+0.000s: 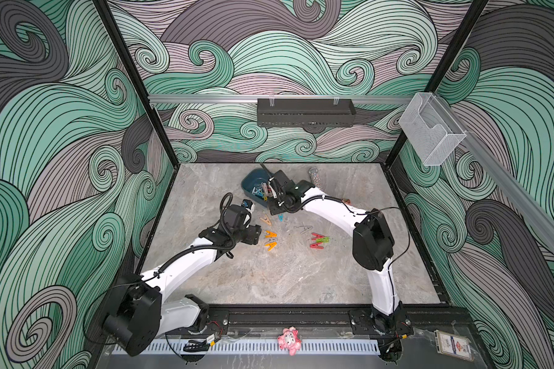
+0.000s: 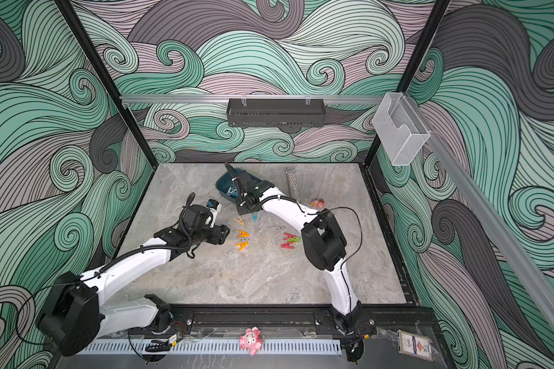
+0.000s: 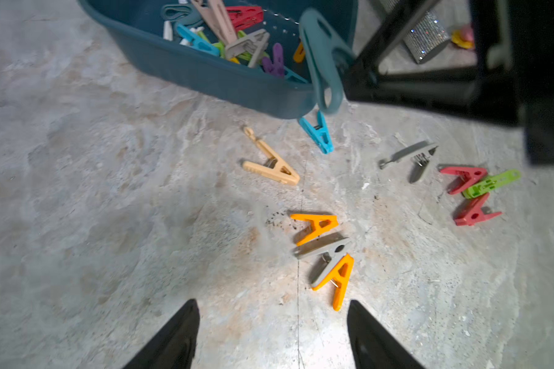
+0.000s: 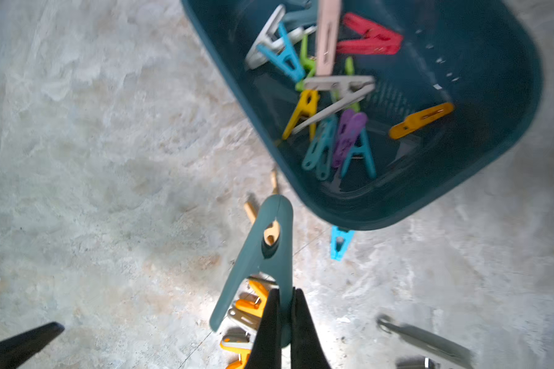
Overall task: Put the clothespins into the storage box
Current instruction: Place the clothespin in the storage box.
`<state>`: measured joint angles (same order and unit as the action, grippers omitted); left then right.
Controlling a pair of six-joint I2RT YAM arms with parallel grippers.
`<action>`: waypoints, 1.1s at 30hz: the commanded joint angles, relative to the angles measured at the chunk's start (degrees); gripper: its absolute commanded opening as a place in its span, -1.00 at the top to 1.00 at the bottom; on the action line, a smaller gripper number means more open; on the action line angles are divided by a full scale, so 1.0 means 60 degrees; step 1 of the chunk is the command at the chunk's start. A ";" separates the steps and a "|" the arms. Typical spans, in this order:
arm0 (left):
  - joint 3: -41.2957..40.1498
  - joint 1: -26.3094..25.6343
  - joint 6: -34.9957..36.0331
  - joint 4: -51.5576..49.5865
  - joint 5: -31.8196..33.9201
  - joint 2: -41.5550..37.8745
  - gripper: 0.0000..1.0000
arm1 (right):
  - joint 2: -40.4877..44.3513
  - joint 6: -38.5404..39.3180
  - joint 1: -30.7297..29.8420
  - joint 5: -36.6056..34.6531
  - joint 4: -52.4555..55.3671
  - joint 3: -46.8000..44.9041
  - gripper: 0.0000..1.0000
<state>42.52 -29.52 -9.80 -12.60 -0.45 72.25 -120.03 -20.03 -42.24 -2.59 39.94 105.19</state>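
Your right hand (image 4: 284,295) is clamped on one leg of the teal clothespin (image 4: 263,255), and the storage box (image 4: 381,219) lies just ahead of it. Carry the pin past the near rim before letting go. Your left hand (image 3: 272,305), fingers apart, hangs just short of the orange clothespins (image 3: 317,226).

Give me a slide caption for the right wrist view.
The right fingers pinch a dark teal clothespin near the storage box, which holds colourful clothespins.

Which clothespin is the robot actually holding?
The dark teal clothespin, pinched in the right gripper near the storage box; the others lie loose on the table or in the box.
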 commanded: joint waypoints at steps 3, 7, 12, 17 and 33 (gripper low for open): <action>0.1196 -0.0274 0.1282 -0.0099 -0.1190 0.1168 -0.50 | -0.0480 -0.0078 0.0532 -0.0209 0.0510 0.0485 0.94; 0.1694 -0.0390 0.1494 -0.0483 -0.1431 0.1850 -0.49 | -0.1068 -0.0146 0.0729 -0.0374 0.0601 0.1360 0.93; 0.1770 -0.0441 0.1465 -0.0589 -0.1412 0.2083 -0.48 | -0.2005 -0.0057 0.0753 -0.0562 0.0923 0.2615 0.84; 0.1808 -0.0428 0.1356 -0.0737 -0.1247 0.2138 -0.48 | -0.2415 -0.0118 0.0763 -0.0738 0.1278 0.3533 0.49; 0.0281 -0.0399 -0.0732 -0.1527 0.1741 -0.0463 -0.49 | 0.1717 -0.1164 -0.0474 -0.0552 0.0316 -0.1732 0.34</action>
<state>46.76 -31.70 -9.06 -19.31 4.82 72.88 -111.90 -23.55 -42.26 -5.56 43.81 99.92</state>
